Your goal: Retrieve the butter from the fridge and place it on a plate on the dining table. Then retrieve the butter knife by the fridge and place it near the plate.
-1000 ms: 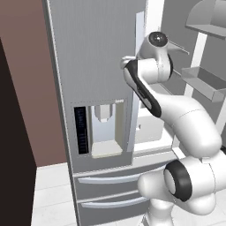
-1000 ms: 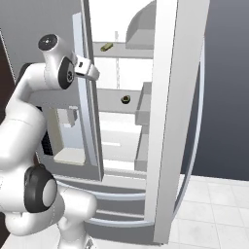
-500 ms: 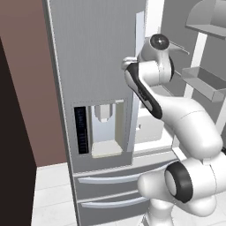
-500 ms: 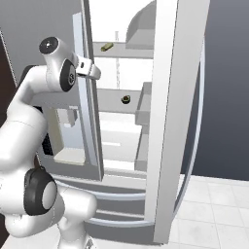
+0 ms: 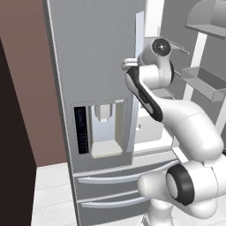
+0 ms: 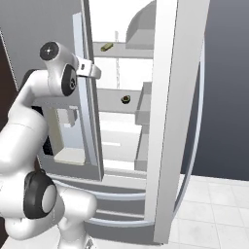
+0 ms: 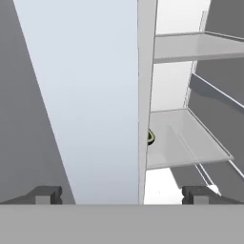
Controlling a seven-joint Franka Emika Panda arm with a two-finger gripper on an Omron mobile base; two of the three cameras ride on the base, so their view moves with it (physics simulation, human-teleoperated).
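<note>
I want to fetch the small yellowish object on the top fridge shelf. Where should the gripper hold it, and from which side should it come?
A judgement: grip the yellowish object across its short width, near the middle. It lies flat on the top shelf with its long side slanting. Come in from the open front, past the left door's edge. The gripper is already open. Whether this is the butter is too small to tell.

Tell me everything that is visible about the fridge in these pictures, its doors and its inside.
The fridge is tall, grey and looks like brushed steel. Its left door, with a water dispenser panel, looks nearly closed; the right door is swung wide open. Two drawers sit at the bottom. Inside are white walls and pale shelves; two small items lie on them, too small to identify. The gripper faces the left door's edge.
</note>
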